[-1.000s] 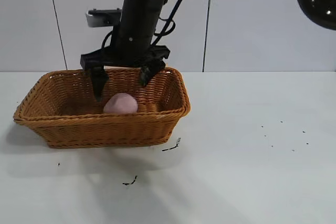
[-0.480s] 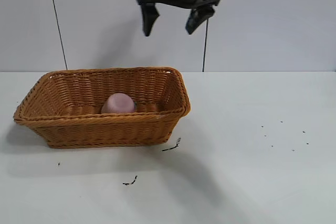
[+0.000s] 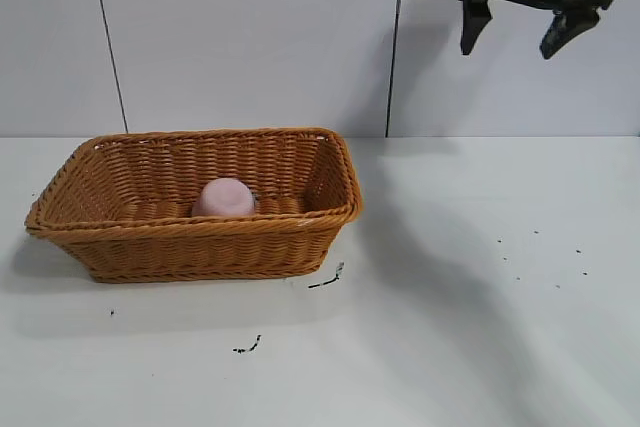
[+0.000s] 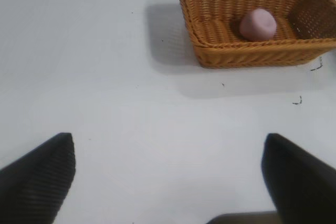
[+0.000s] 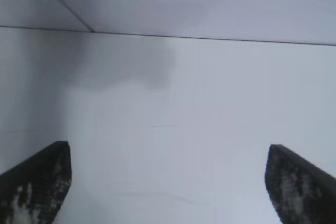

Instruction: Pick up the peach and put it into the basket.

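The peach point(image 3: 223, 197) lies inside the basket point(image 3: 130, 247), resting on its woven floor near the middle, on the white worktop point(image 3: 450, 327). The right gripper point(image 3: 521, 30) hangs high above the worktop, well apart from the basket, fingers spread wide and empty. The left gripper point(image 4: 168, 174) is also wide open, holding nothing.

The right pincer point(image 3: 520, 32) has lifted off the basket point(image 3: 200, 237), swinging rightward, empty.
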Controlling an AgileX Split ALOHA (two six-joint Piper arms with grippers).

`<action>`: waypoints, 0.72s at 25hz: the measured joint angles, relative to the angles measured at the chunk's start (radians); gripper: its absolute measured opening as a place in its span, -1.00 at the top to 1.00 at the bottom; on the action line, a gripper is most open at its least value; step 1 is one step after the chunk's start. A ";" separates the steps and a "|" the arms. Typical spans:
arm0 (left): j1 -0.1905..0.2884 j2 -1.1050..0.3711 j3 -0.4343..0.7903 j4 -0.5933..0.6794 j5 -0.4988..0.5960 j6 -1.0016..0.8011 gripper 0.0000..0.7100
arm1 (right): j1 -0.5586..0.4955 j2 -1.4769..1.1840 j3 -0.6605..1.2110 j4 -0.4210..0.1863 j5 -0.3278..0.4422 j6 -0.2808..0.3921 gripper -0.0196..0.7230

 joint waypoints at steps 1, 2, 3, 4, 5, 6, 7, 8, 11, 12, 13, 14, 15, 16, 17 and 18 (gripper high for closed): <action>0.000 0.000 0.000 0.000 0.000 0.000 -0.95 | -0.005 -0.006 0.009 0.000 0.000 0.000 -0.92; 0.000 0.000 0.000 0.000 0.000 0.000 -0.95 | -0.004 -0.014 0.024 0.002 0.000 -0.005 -0.92; 0.000 0.000 0.000 0.000 0.000 0.000 -0.95 | -0.003 -0.027 0.037 0.008 0.001 -0.008 -0.92; 0.000 0.000 0.000 0.000 0.000 0.000 -0.95 | -0.002 -0.038 0.051 0.014 0.001 -0.012 -0.92; 0.000 0.000 0.000 0.000 0.000 0.000 -0.95 | 0.001 -0.055 0.066 0.017 0.001 -0.013 -0.92; 0.000 0.000 0.000 0.000 0.000 0.000 -0.95 | 0.002 -0.074 0.078 0.022 0.001 -0.014 -0.92; 0.000 0.000 0.000 0.000 0.000 0.000 -0.95 | 0.004 -0.094 0.095 0.022 0.001 -0.014 -0.92; 0.000 0.000 0.000 0.000 0.000 0.000 -0.95 | 0.004 -0.121 0.117 0.023 0.001 -0.014 -0.92; 0.000 0.000 0.000 0.000 0.000 0.000 -0.95 | 0.004 -0.221 0.203 0.024 0.001 -0.015 -0.92; 0.000 0.000 0.000 0.000 0.000 0.000 -0.95 | 0.004 -0.267 0.246 0.024 0.001 -0.015 -0.92; 0.000 0.000 0.000 0.000 0.000 0.000 -0.95 | 0.004 -0.317 0.286 0.024 0.000 -0.015 -0.92; 0.000 0.000 0.000 0.000 0.000 0.000 -0.95 | 0.004 -0.364 0.340 0.024 0.000 -0.015 -0.92; 0.000 0.000 0.000 0.000 0.000 0.000 -0.95 | 0.004 -0.421 0.400 0.024 0.000 -0.015 -0.92; 0.000 0.000 0.000 0.000 0.000 0.000 -0.95 | 0.004 -0.483 0.463 0.024 0.000 -0.015 -0.92; 0.000 0.000 0.000 0.000 0.000 0.000 -0.95 | 0.004 -0.546 0.518 0.024 0.000 -0.015 -0.92; 0.000 0.000 0.000 0.000 0.000 0.000 -0.95 | 0.004 -0.599 0.587 0.024 0.000 -0.015 -0.92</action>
